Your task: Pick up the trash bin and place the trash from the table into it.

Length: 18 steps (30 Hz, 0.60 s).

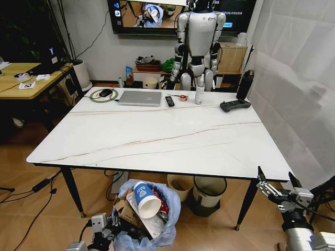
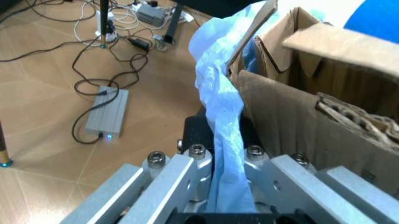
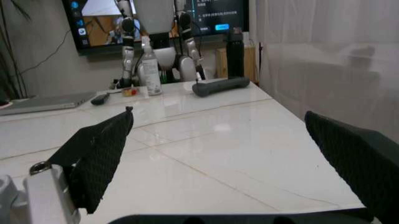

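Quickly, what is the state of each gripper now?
Left gripper: shut on the crinkled blue plastic bag of the trash bin.
Right gripper: open, holding nothing.

Even indoor light; soft glare on the table [image 3: 206, 140]; left wrist view blurred close up.

table [image 1: 157, 136]: glossy white stone look, smooth | trash bin [image 1: 159, 230] under its front edge: crinkly thin blue plastic bag, rough brown cardboard, paper cup | my left gripper [image 2: 215, 186]: bare brushed metal | my right gripper [image 3: 231, 154] pads: matt black, textured
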Available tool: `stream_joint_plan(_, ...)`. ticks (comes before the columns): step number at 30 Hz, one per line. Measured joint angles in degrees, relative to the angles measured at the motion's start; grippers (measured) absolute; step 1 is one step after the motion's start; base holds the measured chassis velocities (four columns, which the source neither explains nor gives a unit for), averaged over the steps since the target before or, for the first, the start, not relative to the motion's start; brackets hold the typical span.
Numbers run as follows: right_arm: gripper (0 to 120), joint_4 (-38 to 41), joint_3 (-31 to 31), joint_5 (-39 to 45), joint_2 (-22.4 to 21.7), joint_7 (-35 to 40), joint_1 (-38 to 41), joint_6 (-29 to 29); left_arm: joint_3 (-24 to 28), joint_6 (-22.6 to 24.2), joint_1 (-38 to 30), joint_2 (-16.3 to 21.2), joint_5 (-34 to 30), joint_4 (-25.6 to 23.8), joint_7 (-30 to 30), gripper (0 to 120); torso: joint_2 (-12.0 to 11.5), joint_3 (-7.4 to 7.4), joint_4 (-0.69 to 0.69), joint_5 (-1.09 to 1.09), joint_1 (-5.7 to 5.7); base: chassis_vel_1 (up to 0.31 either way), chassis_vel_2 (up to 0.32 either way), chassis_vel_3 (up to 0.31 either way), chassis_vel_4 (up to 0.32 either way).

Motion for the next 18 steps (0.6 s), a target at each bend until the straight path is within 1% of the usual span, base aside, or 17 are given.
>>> stream_joint_plan(9, 100, -0.94, -0.69, 0.1, 0.12, -0.55, 0.53, 0.04, 0.29, -1.39, -1.0, -1.12, 4.07, 1.13, 1.1, 0, 0.0, 0.0, -0.01, 0.0, 0.0, 0.0, 0.0, 0.0, 0.0)
stream_joint_plan(12, 100, -0.94, -0.69, 0.1, 0.13, -0.57, 0.53, 0.04, 0.23, -3.61, -1.27, -1.51, 6.55, 2.0, 0.99, 0, 0.0, 0.0, 0.0, 0.0, 0.0, 0.0, 0.0, 0.0, 0.0)
stream_joint_plan(13, 100, -0.94, -0.69, 0.1, 0.13, -0.57, 0.53, 0.04, 0.23, -3.61, -1.27, -1.51, 6.55, 2.0, 0.99, 0, 0.0, 0.0, 0.0, 0.0, 0.0, 0.0, 0.0, 0.0, 0.0)
stream_joint_plan(18, 100, -0.94, -0.68, 0.09, 0.13, -0.58, 0.52, 0.03, -0.28, -6.65, -1.42, -2.04, 7.98, 2.71, 0.81, 0, 0.0, 0.0, 0.0, 0.01, 0.0, 0.0, 0.0, 0.0, 0.0)
